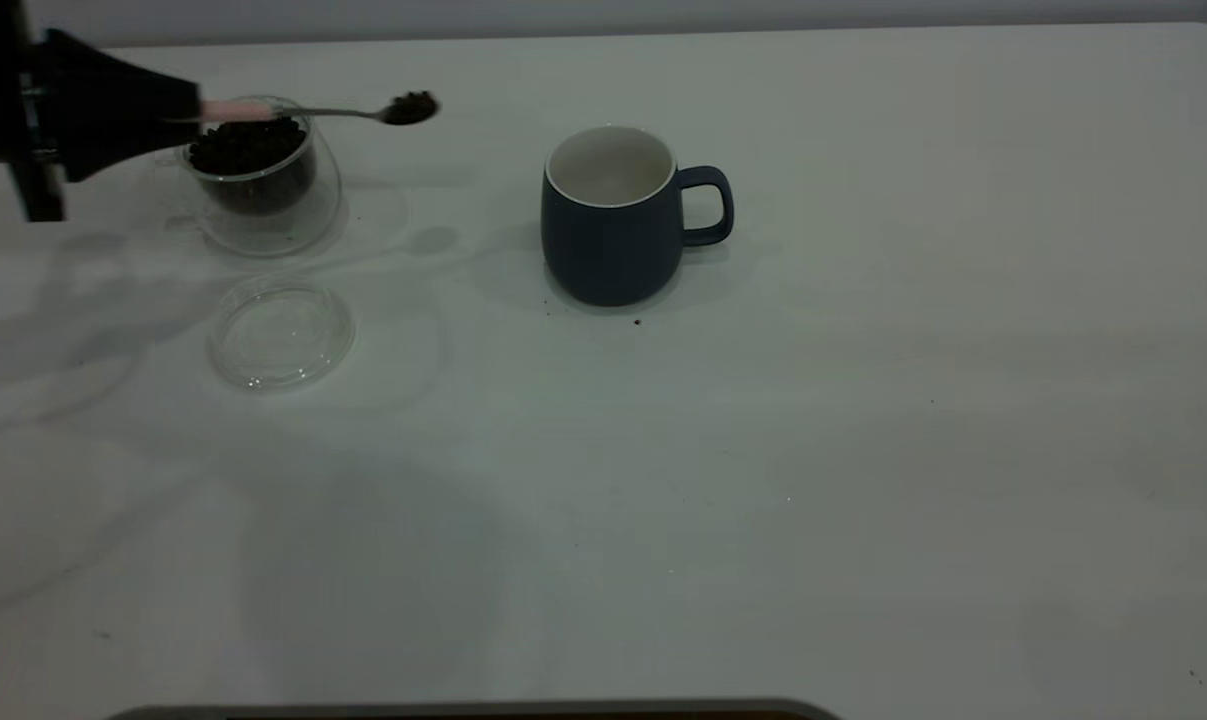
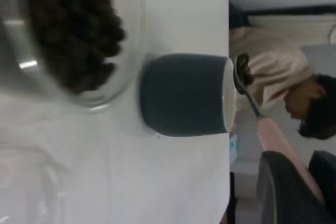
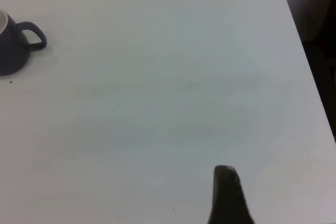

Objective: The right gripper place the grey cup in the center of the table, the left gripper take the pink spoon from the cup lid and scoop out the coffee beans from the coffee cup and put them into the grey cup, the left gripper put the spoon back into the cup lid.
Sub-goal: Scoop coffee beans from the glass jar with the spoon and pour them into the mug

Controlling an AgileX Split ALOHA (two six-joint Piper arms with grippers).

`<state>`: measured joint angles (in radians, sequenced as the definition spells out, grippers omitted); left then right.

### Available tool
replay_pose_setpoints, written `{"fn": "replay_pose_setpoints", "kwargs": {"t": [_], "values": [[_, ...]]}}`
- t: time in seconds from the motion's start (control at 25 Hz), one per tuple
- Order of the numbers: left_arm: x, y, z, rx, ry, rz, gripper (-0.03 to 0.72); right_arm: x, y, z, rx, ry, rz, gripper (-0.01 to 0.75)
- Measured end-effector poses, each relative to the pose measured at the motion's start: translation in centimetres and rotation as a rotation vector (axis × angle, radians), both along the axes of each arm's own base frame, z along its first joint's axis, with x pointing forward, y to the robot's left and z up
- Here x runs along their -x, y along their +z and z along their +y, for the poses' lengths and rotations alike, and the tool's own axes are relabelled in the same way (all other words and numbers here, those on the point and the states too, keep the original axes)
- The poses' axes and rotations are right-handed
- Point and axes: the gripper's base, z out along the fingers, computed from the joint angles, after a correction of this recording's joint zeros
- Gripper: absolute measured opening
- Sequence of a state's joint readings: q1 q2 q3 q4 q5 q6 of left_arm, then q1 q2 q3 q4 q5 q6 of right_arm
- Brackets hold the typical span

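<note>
- The left gripper point(image 1: 188, 108) is at the table's point(image 1: 863, 480) far left, above the coffee cup point(image 1: 263, 180), clamped on the pale handle of the pink spoon point(image 1: 363, 110)
- The spoon is held about level in the air, its metal bowl loaded with coffee beans point(image 1: 412, 105) and pointing toward the grey cup point(image 1: 613, 225); the bowl hangs between the two cups, short of the grey one
- The coffee cup, clear double-walled glass, stands near the far left edge with its inner bowl heaped with dark beans
- The grey cup stands upright near the middle of the far half of the table, handle turned toward the right edge; its white inside looks bare as far as it shows
- The cup lid point(image 1: 281, 333) lies flat on the table just in front of the coffee cup, apart from it, with nothing on it
- One dark speck lies just by the grey cup's foot
- The right gripper point(image 3: 227, 195) shows only as one dark fingertip over bare table well right of the grey cup; it is wide open
</note>
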<state>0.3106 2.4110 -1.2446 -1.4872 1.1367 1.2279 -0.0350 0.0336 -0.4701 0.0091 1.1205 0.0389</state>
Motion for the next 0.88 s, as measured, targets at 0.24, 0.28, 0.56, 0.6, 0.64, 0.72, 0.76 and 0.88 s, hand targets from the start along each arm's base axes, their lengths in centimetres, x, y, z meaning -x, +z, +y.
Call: {"fn": "replay_pose_setpoints", "kwargs": {"t": [0.24,0.28,0.56,0.6,0.64,0.72,0.76,0.88], "values": [[-0.5,0.2,-3.5,0.021,-0.051,-0.006,0.127,0.0,0.0,0.0,0.0,0.0,0.0,0.537],[-0.5,0.2,-4.0,0.023,-0.059,-0.007,0.127,0.0,0.0,0.0,0.0,0.0,0.0,0.537],[-0.5,0.2,-6.9,0.018,-0.121,-0.021,0.127,0.0,0.0,0.0,0.0,0.0,0.0,0.537],[-0.6,0.2,-7.1,0.011,-0.119,-0.027,0.127,0.0,0.0,0.0,0.0,0.0,0.0,0.537],[-0.6,0.1,-7.3,0.002,-0.118,-0.032,0.127,0.0,0.0,0.0,0.0,0.0,0.0,0.537],[-0.8,0.0,-7.5,-0.018,-0.104,-0.039,0.127,0.0,0.0,0.0,0.0,0.0,0.0,0.537],[-0.9,-0.1,-7.6,-0.025,-0.101,-0.042,0.127,0.0,0.0,0.0,0.0,0.0,0.0,0.537],[-0.9,-0.2,-7.8,-0.045,-0.098,-0.048,0.127,0.0,0.0,0.0,0.0,0.0,0.0,0.537]]}}
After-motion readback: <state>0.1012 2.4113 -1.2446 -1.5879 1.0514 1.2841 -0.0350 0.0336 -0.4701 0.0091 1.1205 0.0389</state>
